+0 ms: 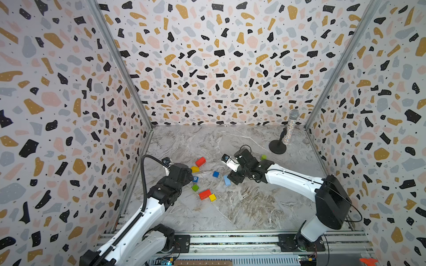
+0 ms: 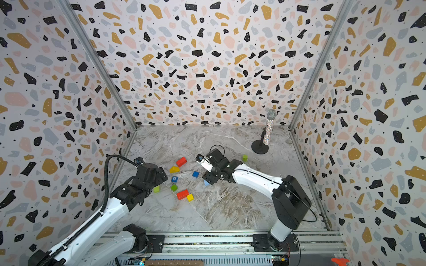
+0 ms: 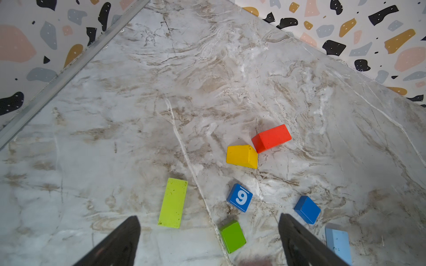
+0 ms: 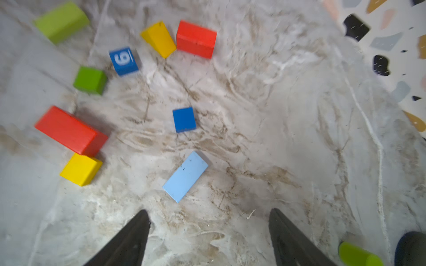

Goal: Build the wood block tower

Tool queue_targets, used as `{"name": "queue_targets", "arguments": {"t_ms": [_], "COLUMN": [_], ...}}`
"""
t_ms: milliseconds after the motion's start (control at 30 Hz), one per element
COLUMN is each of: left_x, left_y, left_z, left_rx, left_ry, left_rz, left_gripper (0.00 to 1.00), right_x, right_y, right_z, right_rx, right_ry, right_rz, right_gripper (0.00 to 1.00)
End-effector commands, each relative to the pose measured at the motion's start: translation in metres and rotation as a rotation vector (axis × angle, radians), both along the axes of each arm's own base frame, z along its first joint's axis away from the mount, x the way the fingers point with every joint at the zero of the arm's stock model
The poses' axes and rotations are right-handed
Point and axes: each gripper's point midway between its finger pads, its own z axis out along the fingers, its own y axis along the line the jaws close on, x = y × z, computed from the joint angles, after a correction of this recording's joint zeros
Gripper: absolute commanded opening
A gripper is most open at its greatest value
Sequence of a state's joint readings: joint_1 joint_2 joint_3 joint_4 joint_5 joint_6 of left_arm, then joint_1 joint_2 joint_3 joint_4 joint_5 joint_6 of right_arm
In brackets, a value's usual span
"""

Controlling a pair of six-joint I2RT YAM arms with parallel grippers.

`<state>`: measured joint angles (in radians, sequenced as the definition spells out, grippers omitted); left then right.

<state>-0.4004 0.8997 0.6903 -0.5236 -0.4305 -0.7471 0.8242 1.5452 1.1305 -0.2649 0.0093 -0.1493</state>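
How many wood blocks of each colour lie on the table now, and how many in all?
red blocks: 2
yellow blocks: 2
dark blue blocks: 2
light blue block: 1
dark green block: 1
lime green blocks: 2
Total: 10

Bright, even light, soft shadows; right wrist view slightly blurred.

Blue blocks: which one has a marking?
The dark blue cube with a white 9, beside the green cube. The other dark blue cube and the light blue brick are plain.
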Motion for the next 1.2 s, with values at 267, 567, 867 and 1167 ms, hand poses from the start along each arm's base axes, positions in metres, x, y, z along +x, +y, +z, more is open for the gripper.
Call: {"name": "queue_targets", "arguments": {"t_ms": [267, 567, 867, 1167], "left_x": [-0.006, -0.004, 0.001, 0.011], "left_y": [0.013, 0.028, 0.02, 0.04], "left_z": [0.021, 0.004, -0.018, -0.051], "left_rx": [0.118, 0.148, 0.177, 0.197], "left_ry": [0.128, 0.267, 0.408, 0.482], "left_rz": [-0.03, -0.079, -0.182, -0.098], "left_gripper": [0.73, 0.57, 0.57, 0.46], "right_x": [-0.015, -0.025, -0.049, -0.051], "right_y": [-0.026, -0.052, -0.057, -0.069], "right_z": [0.052, 0.049, 0.037, 0.03], "right_rx": [0.511, 0.713, 0.893, 0.941], "right_ry": [0.148, 0.212, 0.305, 0.334], "right_rz": [-0.185, -0.206, -0.184, -0.188], "right_gripper": [0.79, 0.76, 0.78, 0.78]}}
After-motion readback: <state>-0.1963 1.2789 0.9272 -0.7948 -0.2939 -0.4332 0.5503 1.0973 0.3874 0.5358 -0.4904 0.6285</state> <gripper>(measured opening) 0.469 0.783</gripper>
